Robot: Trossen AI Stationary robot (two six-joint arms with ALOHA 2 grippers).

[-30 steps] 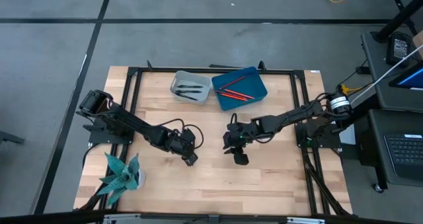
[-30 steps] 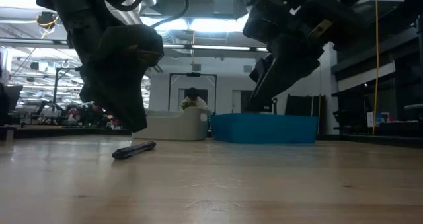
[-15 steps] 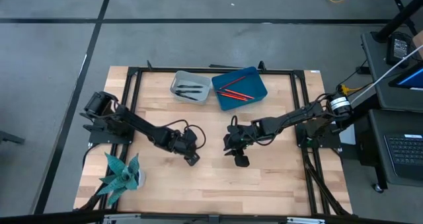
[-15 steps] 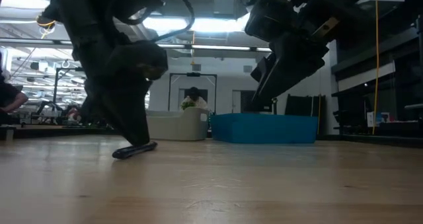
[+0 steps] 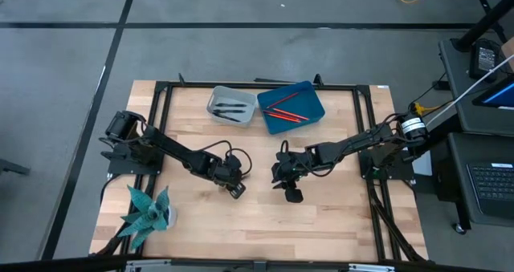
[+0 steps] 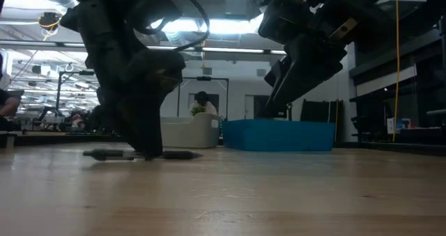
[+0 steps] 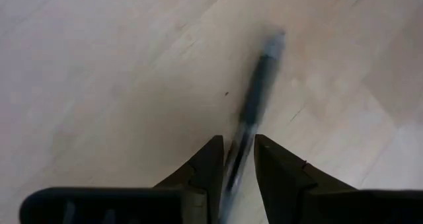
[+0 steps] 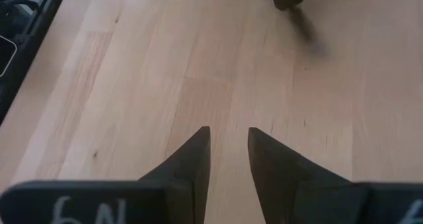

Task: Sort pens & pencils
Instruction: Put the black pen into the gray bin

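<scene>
One black pen (image 7: 254,92) lies flat on the wooden table (image 5: 265,224), left of the middle. My left gripper (image 5: 234,188) has come down over it, and its open fingers (image 7: 238,161) stand on either side of it. My right gripper (image 8: 229,141) hangs open above bare wood to the right of it (image 5: 291,193), with nothing between its fingers. At the far edge, a grey tray (image 5: 215,99) holds dark pens (image 5: 231,110). The blue tray (image 5: 309,95) beside it holds red pencils (image 5: 283,111). My left gripper straddles the pen's shaft (image 7: 243,128), about at its middle as the low view shows it (image 6: 150,152). The fingers slant down from above. The pen nearly fills the gap and lies on the table. I cannot tell whether the pads touch it.
A teal paper plant (image 5: 148,212) stands at the near left corner. Black frame rails (image 5: 161,111) run along the table's sides and far edge. Bare wood lies between the two grippers and toward the near edge.
My left gripper has sunk to the table over the pen and rolled a little. The pen has turned about flat on the table and now lies broadside to the low view.
</scene>
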